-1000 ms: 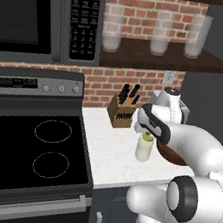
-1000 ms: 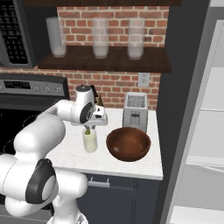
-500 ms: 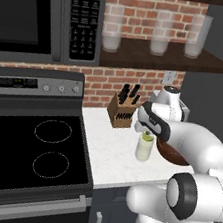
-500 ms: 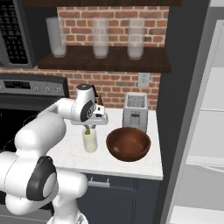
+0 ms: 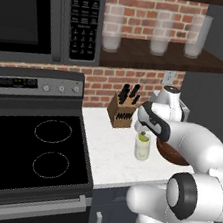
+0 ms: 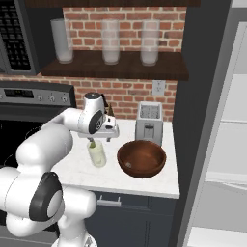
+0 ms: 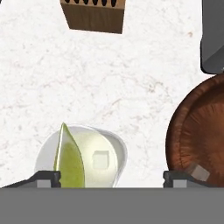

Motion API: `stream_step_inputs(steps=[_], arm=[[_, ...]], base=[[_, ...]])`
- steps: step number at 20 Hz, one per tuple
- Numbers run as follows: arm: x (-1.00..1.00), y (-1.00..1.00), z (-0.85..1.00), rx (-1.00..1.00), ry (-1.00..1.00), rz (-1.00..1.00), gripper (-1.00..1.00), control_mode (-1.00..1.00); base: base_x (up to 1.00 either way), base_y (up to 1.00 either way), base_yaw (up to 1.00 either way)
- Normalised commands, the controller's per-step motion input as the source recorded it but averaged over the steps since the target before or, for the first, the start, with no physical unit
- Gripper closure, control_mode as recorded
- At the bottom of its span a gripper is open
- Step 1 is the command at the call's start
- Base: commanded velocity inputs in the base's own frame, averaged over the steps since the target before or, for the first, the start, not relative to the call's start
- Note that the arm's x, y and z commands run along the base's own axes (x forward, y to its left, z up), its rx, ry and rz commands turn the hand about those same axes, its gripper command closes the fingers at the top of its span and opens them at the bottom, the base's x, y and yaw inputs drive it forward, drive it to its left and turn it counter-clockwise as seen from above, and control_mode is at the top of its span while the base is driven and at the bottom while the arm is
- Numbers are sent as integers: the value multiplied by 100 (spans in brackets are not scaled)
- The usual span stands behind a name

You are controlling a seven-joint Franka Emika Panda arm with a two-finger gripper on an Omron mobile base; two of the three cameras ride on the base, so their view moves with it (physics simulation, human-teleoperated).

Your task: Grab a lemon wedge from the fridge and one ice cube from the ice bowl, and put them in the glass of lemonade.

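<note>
End effector (image 7: pixel 111 177) spread wide, empty, directly above glass of lemonade (image 7: pixel 83 155) on tabletop (image 7: pixel 109 78). Lemon wedge (image 7: pixel 68 159) and ice cube (image 7: pixel 101 159) already inside; ice bowl (image 7: pixel 197 131) just beside.

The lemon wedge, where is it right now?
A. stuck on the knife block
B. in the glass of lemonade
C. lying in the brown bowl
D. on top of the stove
B. In the hand view the lemon wedge sits inside the rim of the glass of lemonade, next to a small pale cube in the drink; the wooden bowl is off to the side of the glass.
</note>
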Motion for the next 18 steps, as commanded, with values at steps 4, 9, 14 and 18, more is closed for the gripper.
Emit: stream_step_inputs(steps=[4, 9, 14, 18], arm=[[0, 0, 0, 0, 0, 0, -100, -100], [0, 0, 0, 0, 0, 0, -100, -100], [0, -22, 1, 2, -2, 0, -100, -100], [0, -51, 26, 13, -1, 0, -100, -100]], base=[[0, 0, 0], [0, 0, 0], [0, 0, 0], [0, 0, 0]])
